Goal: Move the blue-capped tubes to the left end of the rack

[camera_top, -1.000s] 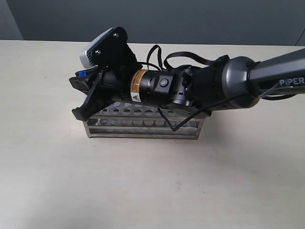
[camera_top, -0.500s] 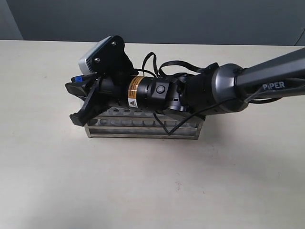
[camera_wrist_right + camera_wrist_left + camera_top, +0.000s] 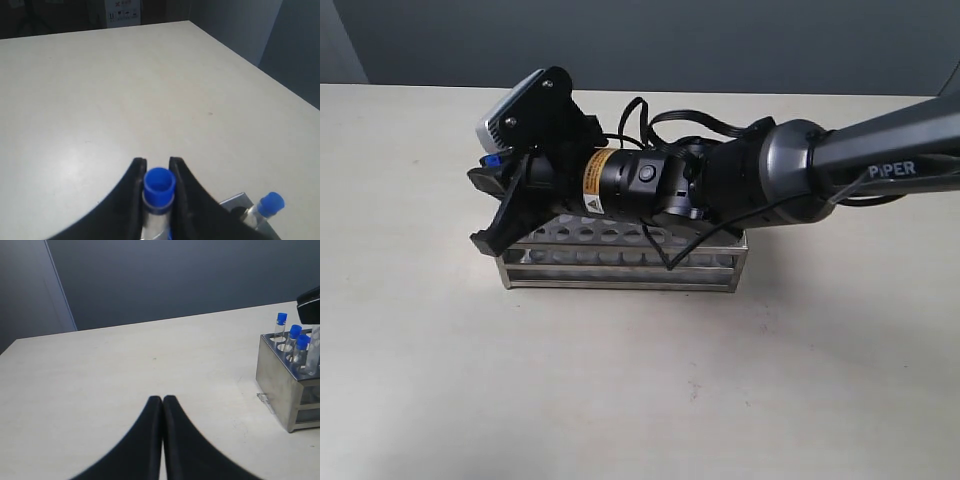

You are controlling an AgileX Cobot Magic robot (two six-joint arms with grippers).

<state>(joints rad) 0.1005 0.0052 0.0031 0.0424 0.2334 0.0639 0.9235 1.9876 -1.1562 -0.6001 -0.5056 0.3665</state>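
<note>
Right black gripper (image 3: 158, 162) clamped on a clear blue-capped plastic tube (image 3: 159, 186), shiny perforated steel rack (image 3: 620, 272) beneath holding three more such tubes (image 3: 295, 333), left gripper (image 3: 162, 399) pressed together, beige tabletop (image 3: 620, 390) below, grey wall (image 3: 720, 40) behind.

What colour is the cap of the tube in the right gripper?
Bright blue cap, best seen in the right wrist view.
</note>
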